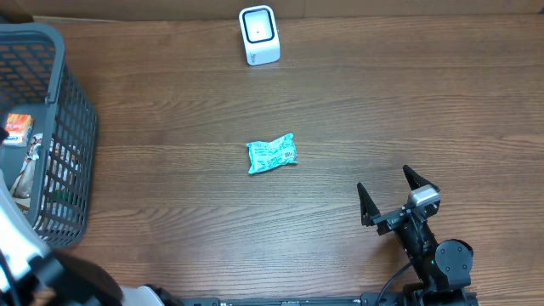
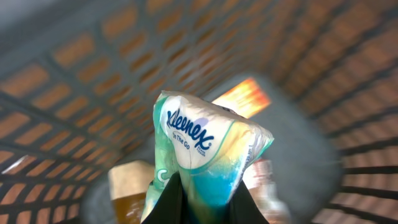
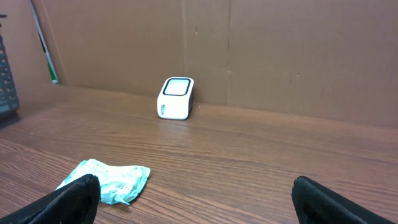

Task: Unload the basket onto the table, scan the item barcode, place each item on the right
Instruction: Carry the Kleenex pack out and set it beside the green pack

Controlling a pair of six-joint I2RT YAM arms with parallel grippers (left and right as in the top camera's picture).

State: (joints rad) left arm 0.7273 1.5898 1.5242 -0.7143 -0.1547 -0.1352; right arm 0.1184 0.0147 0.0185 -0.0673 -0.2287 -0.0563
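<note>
Grey mesh of the basket (image 2: 74, 74) fills the left wrist view, and in front of it the left gripper (image 2: 205, 194) is clamped on one end of a Kleenex tissue pack (image 2: 205, 146), its dark fingers (image 2: 166, 200) pinching the soft wrapper from both sides. The pack is thus inside the basket at the table's left edge, above a brownish packet (image 2: 127, 185) and an orange-striped one (image 2: 245, 99). The barcode scanner (image 1: 258, 35) stands well apart, near the far edge of the table (image 1: 382, 102), its window facing up. A teal packet (image 1: 272, 154) lies on the bare wood in front of the scanner. The right gripper (image 1: 395, 195) rests at the near right with its jaws spread wide, holding nothing. To do this step well, the left arm should probably rise straight up until the pack clears the basket rim, since a sideways pull could snag it on the mesh. The grip sits on one end of a limp pack, so a slow carry would keep it from swinging or slipping. No barcode shows on the branded face, so it is likely on another side, which must be turned toward the scanner window.
</note>
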